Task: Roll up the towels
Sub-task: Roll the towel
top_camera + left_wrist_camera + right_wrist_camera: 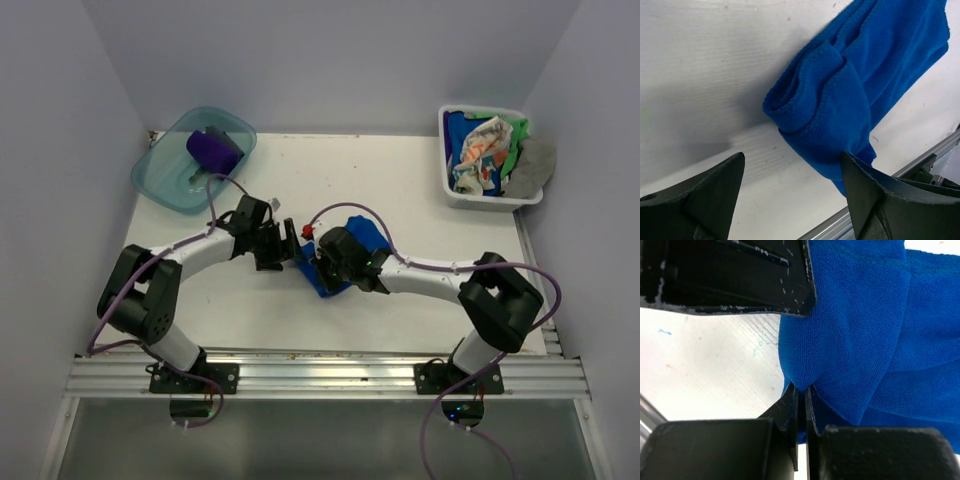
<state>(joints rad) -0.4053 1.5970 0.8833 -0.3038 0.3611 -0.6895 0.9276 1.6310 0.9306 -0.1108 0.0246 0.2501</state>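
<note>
Logging one royal blue towel [358, 232] lying mid-counter [400, 180], between the two arms, partly rolled. Reading its long axis as diagonal in the top view, running from near-left to far-right. In the left wrist view, seeing the rolled end turned toward the camera and the loose tail trailing off to the upper right. Finding the left jaws standing wide apart, gripping nothing, just short of the roll's near end. Finding the right jaws closed, pinching a fold at the edge of the same towel. Counting one purple towel [213, 150], rolled, sitting in one translucent teal tub [160, 185] at the far-left corner. Counting one white basket [450, 190] at the far right, holding five loose towels by colour: second purple towel, second blue towel [456, 128], cream patterned towel [480, 150], green towel [515, 135], grey towel [533, 165]. Noting the grey one draped over the basket rim. Totalling seven towels, two of them outside the basket.
</note>
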